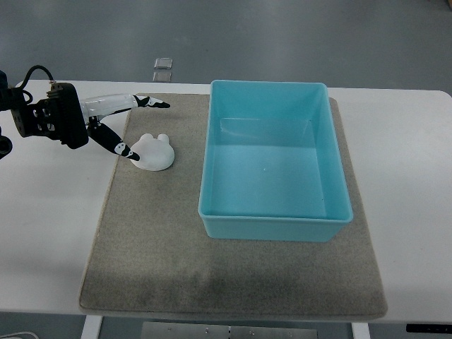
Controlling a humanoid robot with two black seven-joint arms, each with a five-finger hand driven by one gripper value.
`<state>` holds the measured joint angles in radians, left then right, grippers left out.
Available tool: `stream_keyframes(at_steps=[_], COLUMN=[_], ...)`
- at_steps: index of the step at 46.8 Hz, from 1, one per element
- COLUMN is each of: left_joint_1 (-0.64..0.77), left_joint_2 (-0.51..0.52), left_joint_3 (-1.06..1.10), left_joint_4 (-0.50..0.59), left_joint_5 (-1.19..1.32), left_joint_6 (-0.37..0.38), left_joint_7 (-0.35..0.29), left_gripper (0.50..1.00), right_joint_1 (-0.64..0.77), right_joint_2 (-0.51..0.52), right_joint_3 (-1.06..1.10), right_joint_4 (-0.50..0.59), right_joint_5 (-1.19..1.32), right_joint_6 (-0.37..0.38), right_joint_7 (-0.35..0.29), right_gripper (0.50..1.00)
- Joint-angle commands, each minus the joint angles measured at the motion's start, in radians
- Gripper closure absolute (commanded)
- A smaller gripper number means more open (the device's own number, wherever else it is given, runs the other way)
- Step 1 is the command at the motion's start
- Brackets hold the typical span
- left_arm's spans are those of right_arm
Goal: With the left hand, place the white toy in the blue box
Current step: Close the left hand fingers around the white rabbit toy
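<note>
White tabletop fills most of the top view, with grey floor beyond its far edge. On it lies a beige-grey mat, and everything of interest sits on or just off that mat.

Taking the blue box as the landmark: it is a light blue, open-topped rectangular tub standing upright on the right half of the mat, its far rim close to the mat's far edge. Its inside is visible down to the floor of the tub, which shows only bare blue plastic with a faint sheen.

The white toy lies on the mat to the left of the box, well clear of the box's left wall and level with its far half. It is a small, rounded, lumpy shape with two little bumps on its far side.

The left hand comes in from the picture's left edge, further left of the box than the toy is. Its fingers are spread apart: one long white finger with a dark tip points toward the box above the toy, and a lower dark-tipped finger reaches down to the toy's left edge, touching or very nearly touching it. Nothing is clasped.

On the floor beyond the table, left of the box's far corner, sit two small grey squares.
</note>
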<state>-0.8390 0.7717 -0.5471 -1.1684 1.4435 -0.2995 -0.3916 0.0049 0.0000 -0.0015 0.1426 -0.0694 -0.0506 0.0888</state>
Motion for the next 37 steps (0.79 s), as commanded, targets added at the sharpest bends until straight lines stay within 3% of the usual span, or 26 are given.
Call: stream_keyframes(at_steps=[1,26,37], left_joint_1=[0.001,0.001,0.000], left_joint_2=[0.006,0.015,0.012], left_joint_3=[0.006,0.067,0.153], left_joint_4=[-0.010,-0.007,-0.004], left_joint_5=[0.000,0.034,0.035], left_joint_6=[-0.001,0.042,0.128], left_joint_7=[0.002,0.003,0.003], left_gripper=[0.525,0.632,0.621], right_joint_1=[0.000,0.000,0.000], right_joint_2=[0.000,0.000,0.000], right_joint_3=[0.000,0.000,0.000], right_joint_4=[0.000,0.000,0.000], right_joint_5=[0.000,0.000,-0.001], right_joint_6=[0.000,0.000,0.000], right_joint_7=[0.000,0.000,0.000], right_gripper=[0.564,0.564,0.564])
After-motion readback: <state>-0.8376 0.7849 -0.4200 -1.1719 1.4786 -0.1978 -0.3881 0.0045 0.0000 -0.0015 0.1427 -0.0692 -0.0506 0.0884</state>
